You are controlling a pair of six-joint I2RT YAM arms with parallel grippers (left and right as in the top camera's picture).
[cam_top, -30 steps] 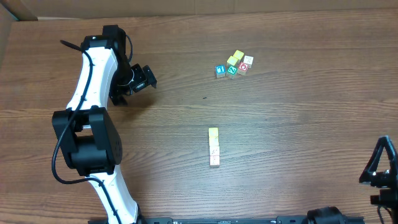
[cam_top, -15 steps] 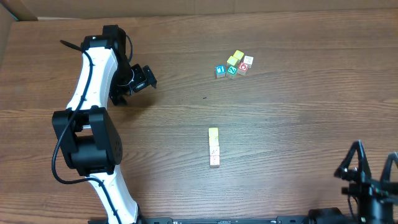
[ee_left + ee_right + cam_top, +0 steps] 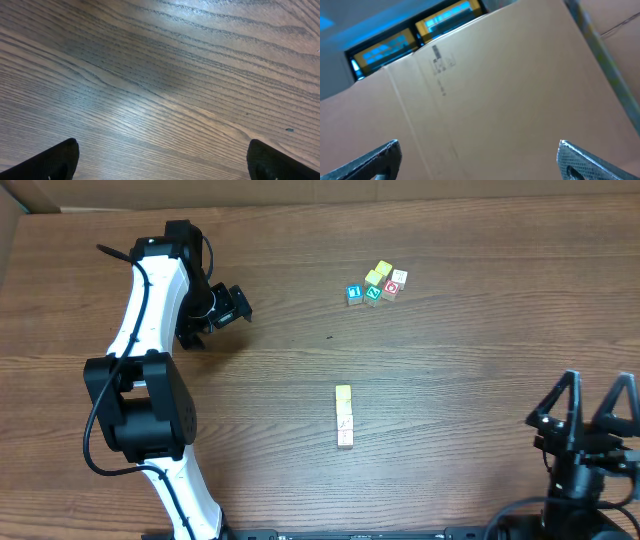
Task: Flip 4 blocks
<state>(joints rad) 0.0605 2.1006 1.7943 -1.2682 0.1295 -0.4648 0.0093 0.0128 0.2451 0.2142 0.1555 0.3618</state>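
Observation:
The blocks lie in a tight cluster at the table's far side, just right of centre, in the overhead view: two yellow blocks, a teal block and a red block. My left gripper hangs open well to their left; the left wrist view shows only bare wood between its fingertips, left gripper. My right gripper stands open at the near right corner, far from the cluster. It is tipped up toward a cardboard wall, right gripper, with nothing between the fingers.
A blue-faced cube and a white-topped cube touch the cluster. A short row of three pale cubes, the far one yellowish, lies mid-table. Cardboard walls edge the table at the back.
The right arm has come up into view at the near right corner and shifted left, its fingers spread wide. The left arm and all cubes have stayed put.

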